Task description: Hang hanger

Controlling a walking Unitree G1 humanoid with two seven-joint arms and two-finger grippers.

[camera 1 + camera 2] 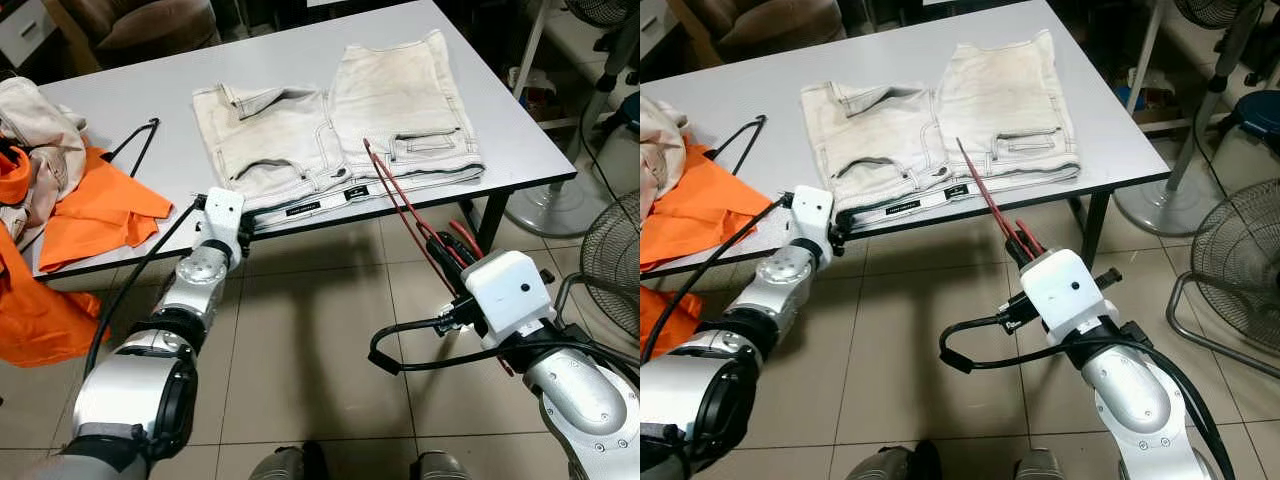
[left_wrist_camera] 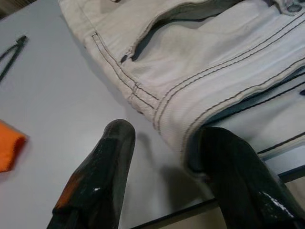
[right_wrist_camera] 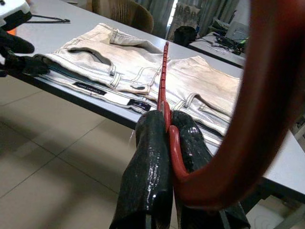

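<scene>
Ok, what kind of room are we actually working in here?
Probably a lived-in home or workroom used for sorting laundry, not a tidy closet: pale shorts lie flat on a grey table over a tiled floor, orange clothes are heaped at its end, and standing fans sit alongside.

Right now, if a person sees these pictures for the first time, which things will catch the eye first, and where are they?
The red hanger stands out, clamped in the right gripper and pointing toward the table edge. Next come the pale shorts spread flat on the table, with the left gripper open at their near corner. Bright orange cloth lies at the table's left end.
</scene>
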